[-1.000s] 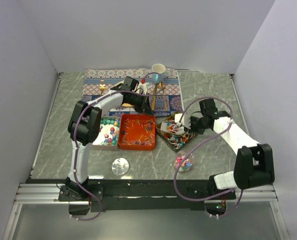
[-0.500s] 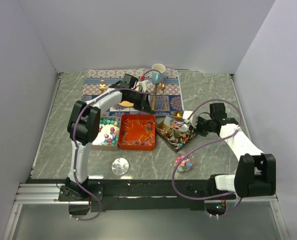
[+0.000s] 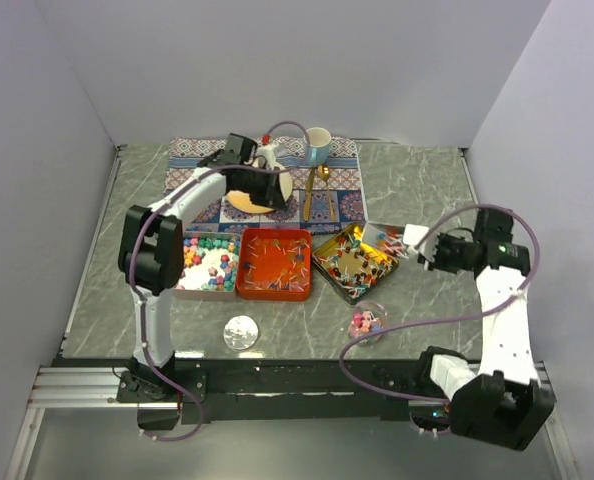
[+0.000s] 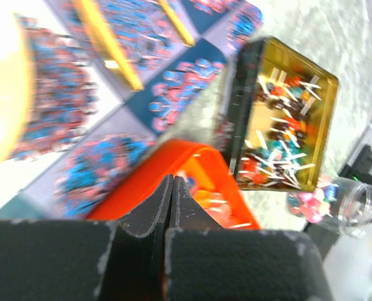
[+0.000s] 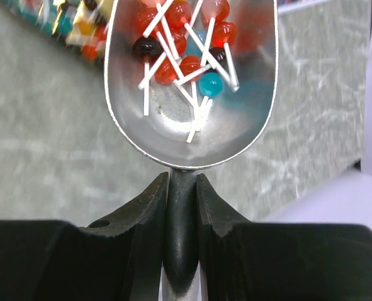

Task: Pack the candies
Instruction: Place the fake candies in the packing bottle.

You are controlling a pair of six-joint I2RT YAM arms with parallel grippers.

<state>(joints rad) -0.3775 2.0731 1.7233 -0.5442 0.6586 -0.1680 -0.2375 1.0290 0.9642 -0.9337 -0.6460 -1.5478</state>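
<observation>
my right gripper (image 5: pixel 181 188) is clamped on the handle of the scoop (image 5: pixel 167 141), which is heaped with candies (image 5: pixel 176 66) and hangs just right of the gold tin (image 4: pixel 242 106). a tilt or jolt could roll them onto the counter (image 3: pixel 417 190). the jar (image 3: pixel 367 323) in front of the tin looks wide-mouthed, but pouring may still spill. my left gripper (image 4: pixel 172 188), pressed together and empty, sits behind and left of the tin. i have open room right of the tin.
</observation>
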